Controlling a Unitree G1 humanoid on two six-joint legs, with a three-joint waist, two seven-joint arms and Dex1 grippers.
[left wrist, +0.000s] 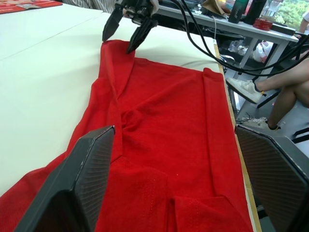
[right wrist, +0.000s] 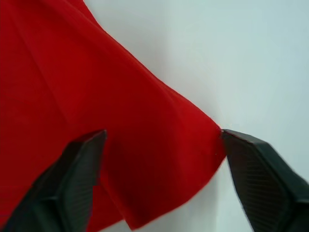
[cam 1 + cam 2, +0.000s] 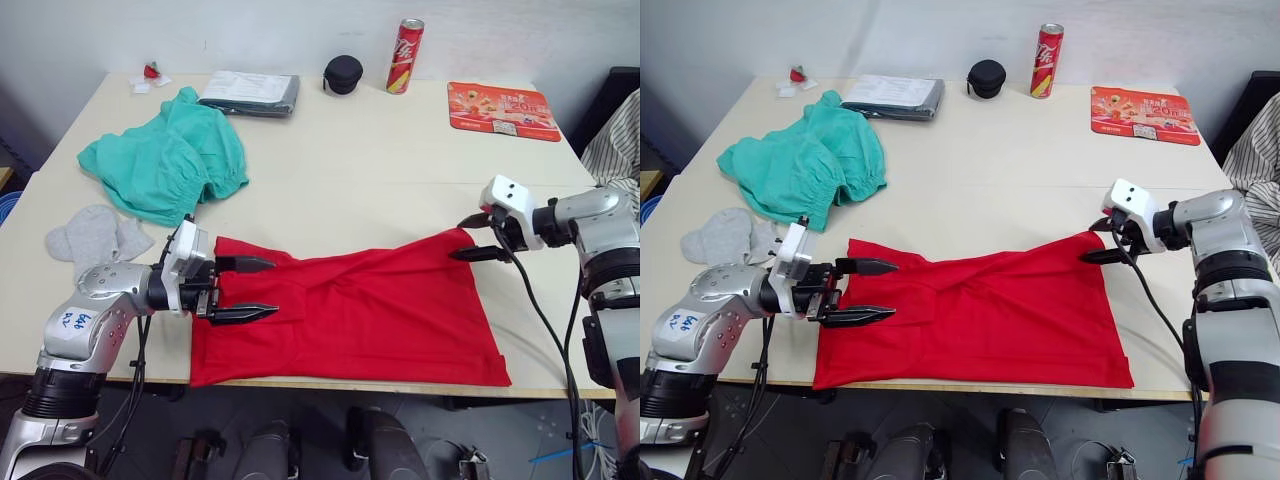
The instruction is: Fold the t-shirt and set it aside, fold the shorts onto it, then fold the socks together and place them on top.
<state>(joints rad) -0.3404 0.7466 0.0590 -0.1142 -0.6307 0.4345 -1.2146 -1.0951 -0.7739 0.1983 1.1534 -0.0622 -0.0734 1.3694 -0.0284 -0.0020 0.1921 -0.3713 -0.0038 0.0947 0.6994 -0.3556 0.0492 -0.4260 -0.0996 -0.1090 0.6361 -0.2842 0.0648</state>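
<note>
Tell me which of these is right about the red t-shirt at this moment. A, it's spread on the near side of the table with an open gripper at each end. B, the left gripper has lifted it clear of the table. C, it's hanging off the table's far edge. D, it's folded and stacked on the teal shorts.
A: the t-shirt lies on the table, with the left gripper and right gripper open at opposite ends.
</note>
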